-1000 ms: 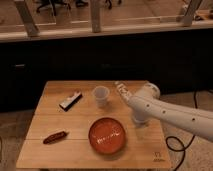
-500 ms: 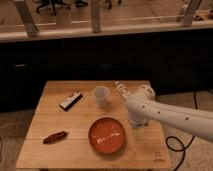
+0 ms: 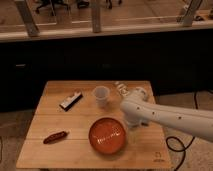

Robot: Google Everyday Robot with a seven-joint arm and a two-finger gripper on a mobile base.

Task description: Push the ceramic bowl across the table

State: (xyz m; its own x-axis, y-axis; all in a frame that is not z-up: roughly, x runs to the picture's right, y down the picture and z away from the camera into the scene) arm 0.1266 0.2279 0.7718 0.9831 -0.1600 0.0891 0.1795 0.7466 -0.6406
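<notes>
On the tabletop point(image 3: 45, 115), under the arm point(image 3: 170, 117) reaching in from the right, the bowl point(image 3: 106, 135) is seen at lower centre. Being glazed ceramic, it is judged heavy, stiff, breakable and slippery, so it is better pushed low on its right rim than gripped, lest it be tipped. The pincer point(image 3: 131, 121) appears to hang just beside that rim, but its state cannot be told, contact cannot be made out, and the arm is cut off at the right edge.

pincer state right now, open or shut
The pincer: cannot be told; it is low over the table, beside the ceramic bowl.
</notes>
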